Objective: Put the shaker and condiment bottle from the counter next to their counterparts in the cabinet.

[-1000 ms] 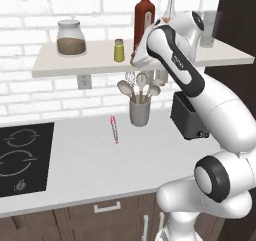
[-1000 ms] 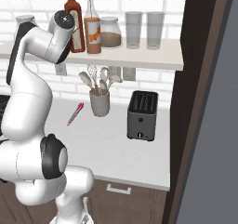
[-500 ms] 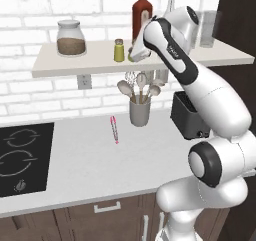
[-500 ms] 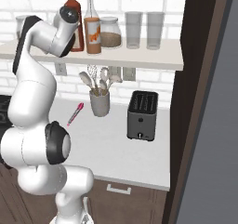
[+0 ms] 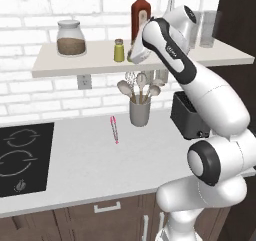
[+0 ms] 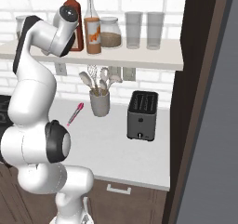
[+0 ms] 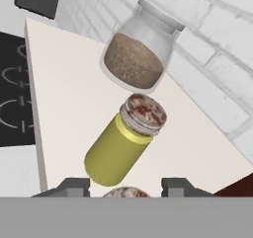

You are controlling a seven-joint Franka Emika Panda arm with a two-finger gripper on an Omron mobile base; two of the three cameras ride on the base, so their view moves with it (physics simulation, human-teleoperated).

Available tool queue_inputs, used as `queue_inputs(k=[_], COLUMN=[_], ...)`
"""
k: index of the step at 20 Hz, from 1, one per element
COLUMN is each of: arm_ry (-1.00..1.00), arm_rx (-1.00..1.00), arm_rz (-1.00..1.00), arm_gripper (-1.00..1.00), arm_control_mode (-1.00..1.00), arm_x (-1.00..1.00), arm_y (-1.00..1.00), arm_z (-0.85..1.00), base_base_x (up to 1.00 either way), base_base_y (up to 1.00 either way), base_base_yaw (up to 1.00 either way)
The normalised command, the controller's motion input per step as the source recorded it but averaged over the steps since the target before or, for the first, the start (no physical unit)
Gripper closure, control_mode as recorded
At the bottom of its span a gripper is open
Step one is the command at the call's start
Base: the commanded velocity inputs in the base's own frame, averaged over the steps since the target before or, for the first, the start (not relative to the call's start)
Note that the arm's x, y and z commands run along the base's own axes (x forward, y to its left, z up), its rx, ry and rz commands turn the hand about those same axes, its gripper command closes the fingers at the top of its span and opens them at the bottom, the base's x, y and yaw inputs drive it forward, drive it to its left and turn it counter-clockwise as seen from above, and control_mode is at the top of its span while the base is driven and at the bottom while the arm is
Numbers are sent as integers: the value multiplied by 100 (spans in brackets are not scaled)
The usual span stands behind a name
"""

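Note:
My gripper (image 7: 125, 187) is at the white cabinet shelf (image 5: 60, 64), its fingers (image 7: 74, 185) standing apart on either side of the greyish cap of the shaker (image 7: 125, 192) at the bottom of the hand view. They do not touch the cap. Just beyond it stands the counterpart shaker (image 7: 123, 143), yellow-green, in front of a glass jar (image 7: 138, 59). In the left base view that counterpart shaker (image 5: 119, 50) stands left of my hand, with the red bottle (image 5: 141, 12) behind. The condiment bottle (image 6: 93, 30) stands on the shelf (image 6: 153, 56) beside the red bottle (image 6: 74, 23).
A jar (image 5: 70, 37) stands at the shelf's left and two glasses (image 6: 133, 30) at its right. On the counter below are a utensil holder (image 5: 140, 110), a toaster (image 5: 187, 116), a pink pen (image 5: 114, 130) and the stove (image 5: 20, 155).
My hand has swung left and in toward the shelf, ending beside the standing shaker. It has stayed there over the last half second.

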Motion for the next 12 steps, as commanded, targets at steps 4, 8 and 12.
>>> queue_inputs(k=[4, 8, 12], arm_ry=[0, 0, 0], arm_rx=[0, 0, 0], arm_rz=[1, 1, 2], arm_gripper=[-100, -100, -100], arm_control_mode=[-100, -100, -100], arm_x=[1, 0, 1], arm_y=[0, 0, 0], arm_z=[-28, -26, -18], base_base_x=[0, 0, 0], base_base_y=[0, 0, 0], base_base_yaw=[0, 0, 0])
